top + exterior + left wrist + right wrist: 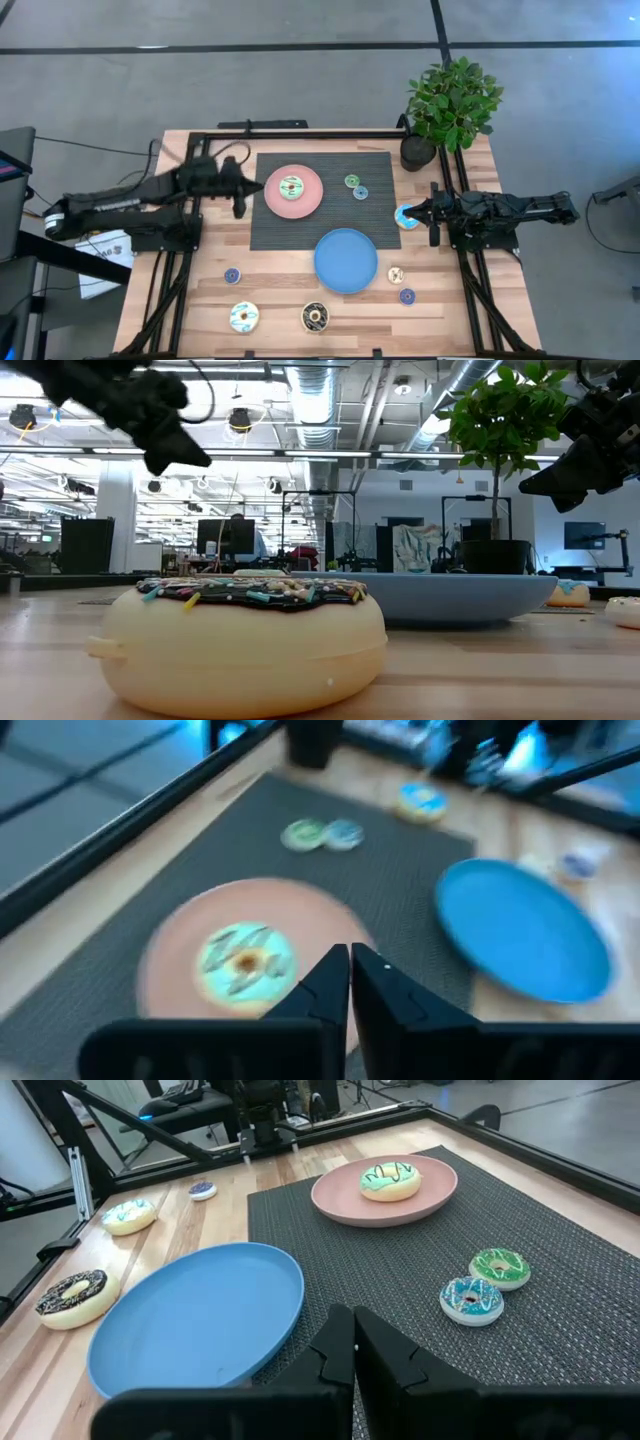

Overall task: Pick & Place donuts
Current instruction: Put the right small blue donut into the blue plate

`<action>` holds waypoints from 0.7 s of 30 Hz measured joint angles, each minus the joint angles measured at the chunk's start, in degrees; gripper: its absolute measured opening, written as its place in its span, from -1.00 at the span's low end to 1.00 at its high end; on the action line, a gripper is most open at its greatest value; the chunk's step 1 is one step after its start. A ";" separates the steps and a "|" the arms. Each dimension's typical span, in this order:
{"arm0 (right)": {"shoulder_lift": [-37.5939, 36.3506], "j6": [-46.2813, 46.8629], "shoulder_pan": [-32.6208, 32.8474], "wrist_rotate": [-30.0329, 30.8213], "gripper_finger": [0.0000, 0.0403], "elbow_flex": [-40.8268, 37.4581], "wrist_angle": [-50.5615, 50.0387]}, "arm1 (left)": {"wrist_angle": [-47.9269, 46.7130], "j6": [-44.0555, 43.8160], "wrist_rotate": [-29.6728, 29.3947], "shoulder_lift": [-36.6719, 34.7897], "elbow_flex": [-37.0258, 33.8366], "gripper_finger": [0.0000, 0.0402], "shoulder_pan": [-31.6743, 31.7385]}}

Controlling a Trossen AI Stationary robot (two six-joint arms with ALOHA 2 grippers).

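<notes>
A large green-iced donut (291, 186) lies on the pink plate (312, 203); it also shows in the left wrist view (245, 960). My left gripper (240, 200) is shut and empty, above the table just left of that plate. My right gripper (432, 222) is shut and empty, raised above the table beside a blue-iced donut (406, 216) that lies on the wood at the mat's right edge. A small green donut (352, 181) and a small blue donut (361, 193) lie on the dark mat. The blue plate (346, 260) holds nothing.
On the wood near the front lie a dark brown donut (315, 317), a white-and-teal donut (243, 317) and three small donuts (232, 275), (396, 274), (407, 296). A potted plant (450, 105) stands at the far right corner.
</notes>
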 joint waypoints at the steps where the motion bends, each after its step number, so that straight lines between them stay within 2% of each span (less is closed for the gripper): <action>1: 0.00 0.01 0.00 0.00 -1.00 0.00 -0.01 | 2.72 -0.54 -0.69 -2.20 -2.70 -0.96 -1.62; 5: -0.01 0.01 0.00 0.00 -1.00 0.01 -0.01 | 7.09 -1.08 -5.80 -7.33 -9.42 -0.98 -7.25; 12: 0.00 0.01 -0.02 0.00 -1.00 0.02 -0.01 | 7.23 2.62 -13.73 -8.33 -12.32 -1.00 -13.16; 21: -0.01 0.01 -0.01 0.00 -1.00 0.02 -0.01 | 7.36 4.11 -14.50 -8.29 -15.14 -1.00 -13.75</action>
